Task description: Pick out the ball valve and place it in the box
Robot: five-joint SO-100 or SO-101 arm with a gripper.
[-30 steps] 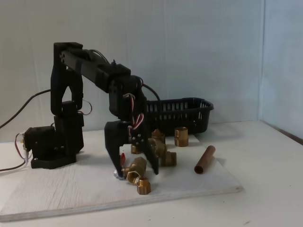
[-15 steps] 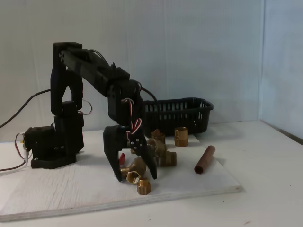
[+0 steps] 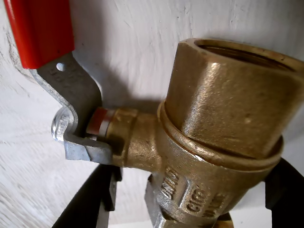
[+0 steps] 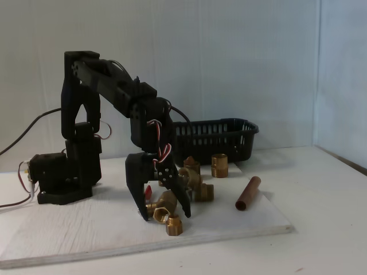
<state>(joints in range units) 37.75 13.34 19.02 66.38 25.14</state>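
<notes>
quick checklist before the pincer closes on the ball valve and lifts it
1. Right target: the pincer straddles the ball valve, red handle in the wrist view: ok.
2. Fingers on both sides of the brass body: ok.
3. Firm contact with the body: cannot tell, jaws look open around it.
4. Neighbours clear: not ok, a small brass fitting lies right by the valve and one fingertip.
5. Valve resting on the white board, not lifted: ok.
6. The box standing upright behind the arm: ok; its inside cannot be seen.
</notes>
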